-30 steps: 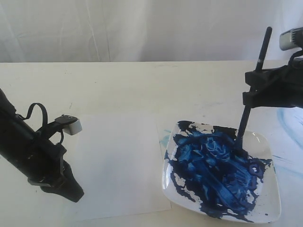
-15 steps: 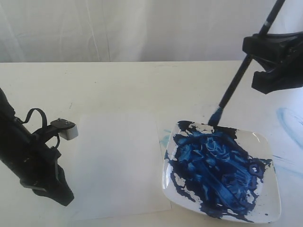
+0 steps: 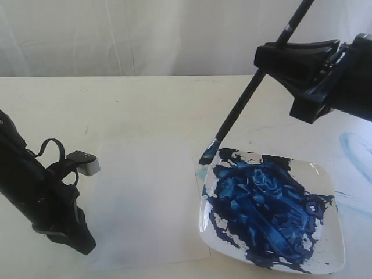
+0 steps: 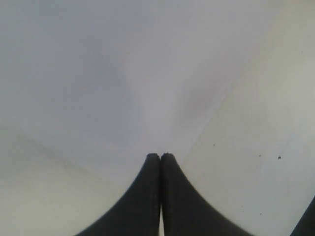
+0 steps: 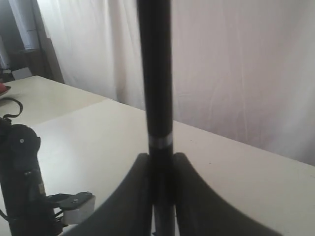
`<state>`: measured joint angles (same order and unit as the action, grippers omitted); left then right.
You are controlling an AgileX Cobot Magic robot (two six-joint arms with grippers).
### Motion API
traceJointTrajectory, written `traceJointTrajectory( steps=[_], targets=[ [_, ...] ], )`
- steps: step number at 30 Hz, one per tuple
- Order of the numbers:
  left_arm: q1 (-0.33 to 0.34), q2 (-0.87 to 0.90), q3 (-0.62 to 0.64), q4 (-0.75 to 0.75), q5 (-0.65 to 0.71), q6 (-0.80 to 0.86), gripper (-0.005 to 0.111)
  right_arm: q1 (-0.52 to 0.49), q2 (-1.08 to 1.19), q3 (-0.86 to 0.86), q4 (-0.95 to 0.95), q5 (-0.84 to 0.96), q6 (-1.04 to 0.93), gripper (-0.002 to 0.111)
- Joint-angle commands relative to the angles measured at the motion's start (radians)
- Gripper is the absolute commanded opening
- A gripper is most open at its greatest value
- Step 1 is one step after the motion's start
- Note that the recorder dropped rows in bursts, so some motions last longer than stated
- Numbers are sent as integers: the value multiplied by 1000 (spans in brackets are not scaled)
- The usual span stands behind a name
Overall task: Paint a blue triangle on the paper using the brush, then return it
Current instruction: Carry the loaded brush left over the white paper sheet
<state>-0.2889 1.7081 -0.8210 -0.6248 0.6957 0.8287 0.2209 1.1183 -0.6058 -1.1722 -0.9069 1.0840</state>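
The brush (image 3: pixel 244 104) is a long black-handled paintbrush, tilted, with its blue tip hanging just above the far-left rim of the plate, beside the paper's right edge. My right gripper (image 3: pixel 263 63) is shut on its handle well above the table. In the right wrist view the brush (image 5: pixel 155 73) runs up between the fingers of the right gripper (image 5: pixel 160 156). The paper (image 3: pixel 145 192) lies blank on the cream table, and no blue triangle is in view. My left gripper (image 3: pixel 85 245) is shut and empty at the paper's near-left corner. Its closed tips (image 4: pixel 161 156) sit low over the paper (image 4: pixel 98 73).
A square white plate (image 3: pixel 324 174) smeared with dark-blue paint stands right of the paper. Pale-blue smears (image 3: pixel 354 145) mark the table at the far right. A white curtain hangs behind the table.
The right gripper lifted the brush out of the plate's paint and carried it left. The brush now leans, its tip near the paper's edge. The left arm barely shifted.
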Motion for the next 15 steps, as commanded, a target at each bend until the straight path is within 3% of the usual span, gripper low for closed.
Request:
traceJointTrajectory(
  steps=[1, 15],
  targets=[
    [-3, 16, 6, -29, 7, 9, 0, 40, 57, -1, 56, -26, -23, 0],
    [-3, 29, 6, -25, -13, 9, 0, 157, 246, -15, 240, -136, -284, 0]
  ],
)
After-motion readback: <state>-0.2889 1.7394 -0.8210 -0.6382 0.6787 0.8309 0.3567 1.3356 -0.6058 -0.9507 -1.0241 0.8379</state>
